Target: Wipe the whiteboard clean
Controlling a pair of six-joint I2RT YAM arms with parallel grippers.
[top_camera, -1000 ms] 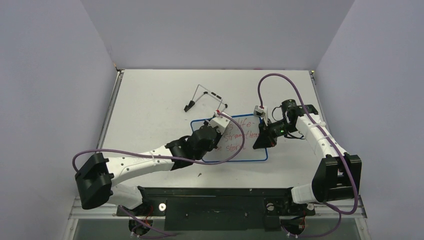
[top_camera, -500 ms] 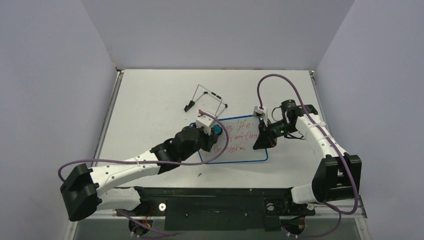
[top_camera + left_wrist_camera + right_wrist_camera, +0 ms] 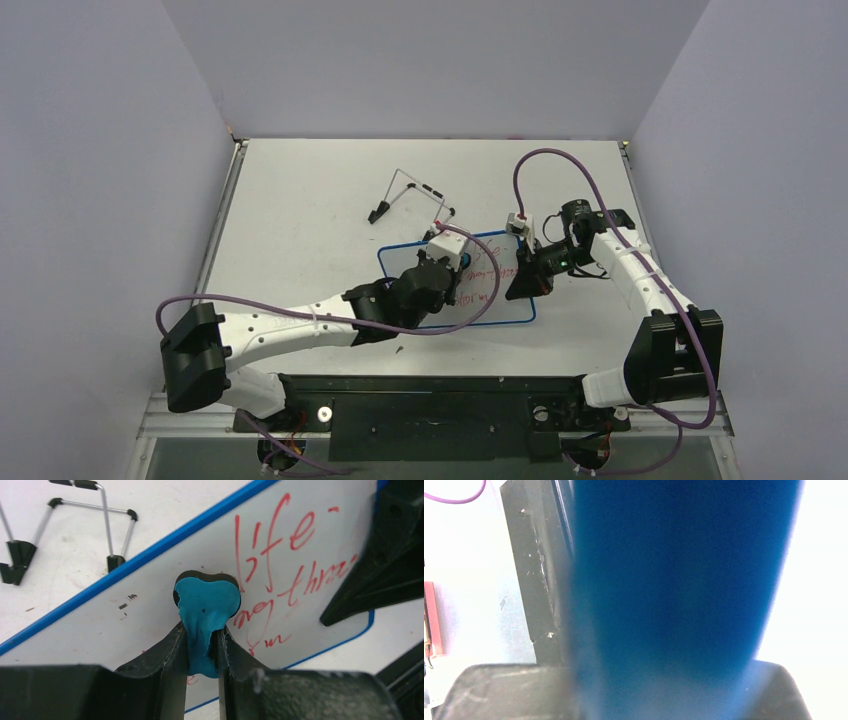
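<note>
Whiteboard (image 3: 500,305) held up off the table (image 3: 300,220), wire stand (image 3: 415,195) near its far edge
Left gripper (image 3: 202,645) clamps blue eraser (image 3: 206,600) on the board beside red "life"; right gripper (image 3: 527,278), closed, holds it up by its right edge

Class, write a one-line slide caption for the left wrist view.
Left claw holds a blue eraser on the whiteboard beside red handwriting.

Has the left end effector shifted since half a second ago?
Yes. The left end effector, gripping the eraser, has moved right across the whiteboard: it sat below the middle of the wire stand, and now lies below its right foot.
</note>
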